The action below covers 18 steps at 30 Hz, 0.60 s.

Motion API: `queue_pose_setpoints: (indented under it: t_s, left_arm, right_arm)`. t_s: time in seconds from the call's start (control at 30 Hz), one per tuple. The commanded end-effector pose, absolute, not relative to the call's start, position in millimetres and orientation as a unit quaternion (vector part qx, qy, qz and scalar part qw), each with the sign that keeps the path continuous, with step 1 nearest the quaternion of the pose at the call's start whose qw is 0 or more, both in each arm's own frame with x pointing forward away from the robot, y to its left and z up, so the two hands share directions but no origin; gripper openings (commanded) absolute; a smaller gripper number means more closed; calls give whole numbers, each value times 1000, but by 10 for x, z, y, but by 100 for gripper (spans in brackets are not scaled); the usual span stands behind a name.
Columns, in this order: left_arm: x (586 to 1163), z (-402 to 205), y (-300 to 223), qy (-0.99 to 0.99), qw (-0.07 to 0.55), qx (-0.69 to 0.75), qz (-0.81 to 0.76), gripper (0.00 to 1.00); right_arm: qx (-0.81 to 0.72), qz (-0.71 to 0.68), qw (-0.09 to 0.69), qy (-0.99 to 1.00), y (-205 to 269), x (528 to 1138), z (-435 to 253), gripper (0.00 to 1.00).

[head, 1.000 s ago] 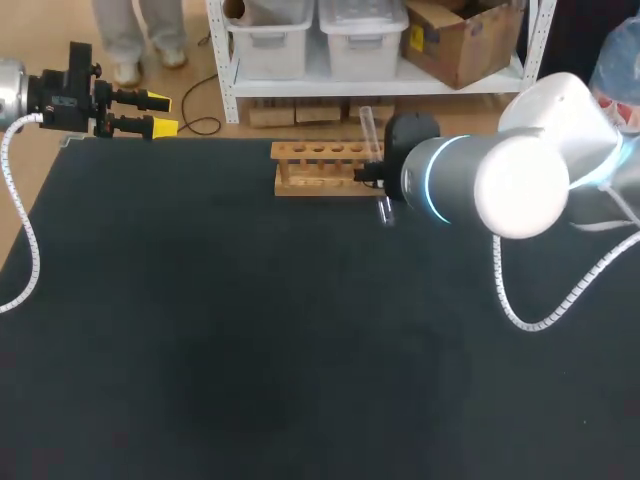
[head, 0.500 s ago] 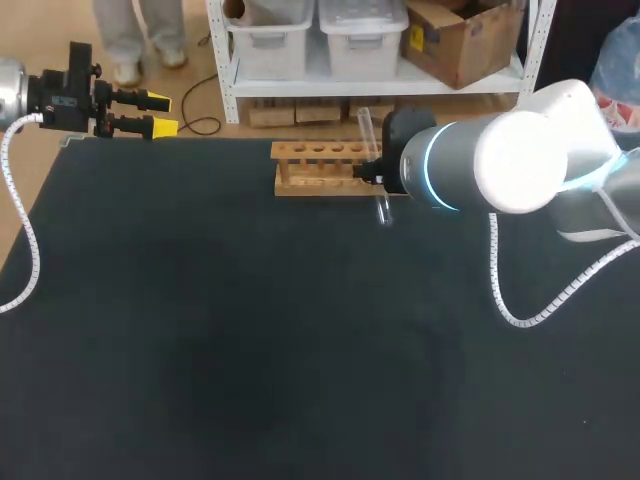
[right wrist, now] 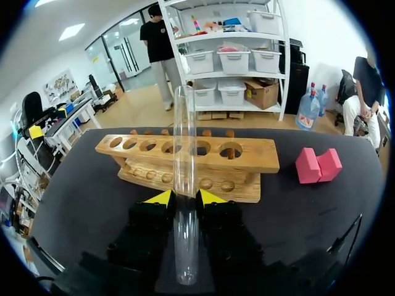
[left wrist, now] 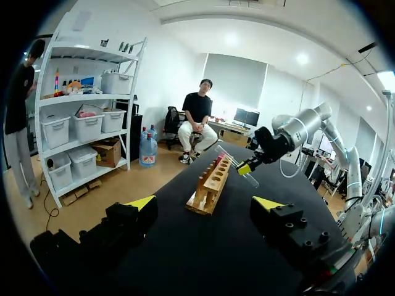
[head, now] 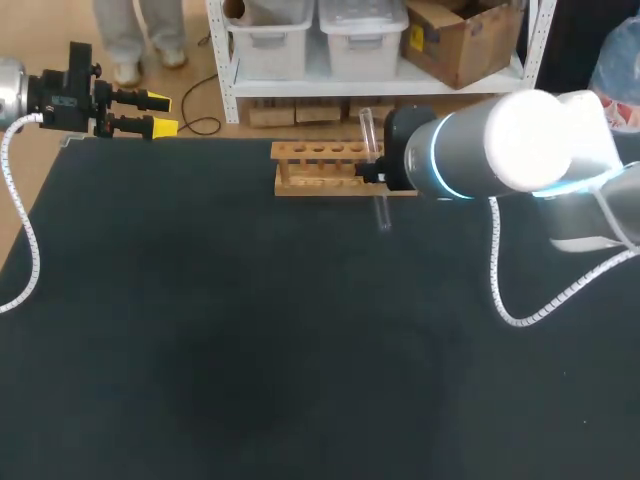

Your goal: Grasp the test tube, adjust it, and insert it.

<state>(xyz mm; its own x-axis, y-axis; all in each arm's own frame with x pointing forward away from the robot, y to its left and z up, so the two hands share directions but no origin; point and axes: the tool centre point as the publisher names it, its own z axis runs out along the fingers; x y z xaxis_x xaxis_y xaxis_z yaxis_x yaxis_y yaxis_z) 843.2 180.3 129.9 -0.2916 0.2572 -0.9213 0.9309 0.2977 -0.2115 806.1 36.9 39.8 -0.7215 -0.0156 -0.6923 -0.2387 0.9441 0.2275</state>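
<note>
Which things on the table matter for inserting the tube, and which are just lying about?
For the job:
test tube, clamped in the right gripper
wooden rack, just ahead of it, its visible holes empty

Lying about:
pink block, beside the rack's end
left gripper, open, holding nothing, far from the rack

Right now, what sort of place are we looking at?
Likely a robotics lab bench set up for a tube-insertion trial: a black table, a wooden rack, and a clear test tube gripped in the right hand.
</note>
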Motion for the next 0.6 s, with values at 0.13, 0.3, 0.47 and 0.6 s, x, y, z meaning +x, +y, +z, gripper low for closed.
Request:
queue_pose_setpoints:
  t_s: [0.13,0.3,0.47,0.6]
  left_arm:
    - [8434,1289,1807,691,414,430,-409,100]
    - [8434,1289,1807,691,414,430,-409,100]
    - [8434,1289,1807,691,414,430,-409,100]
    - [8434,1289,1807,691,414,430,-409,100]
  right_arm:
    - [-81,157,342,923,363,8109,378,0]
    - [-91,161,326,927,370,8124,365,0]
    - [-94,164,318,929,366,8123,349,0]
    - [-94,165,316,930,357,8117,348,0]
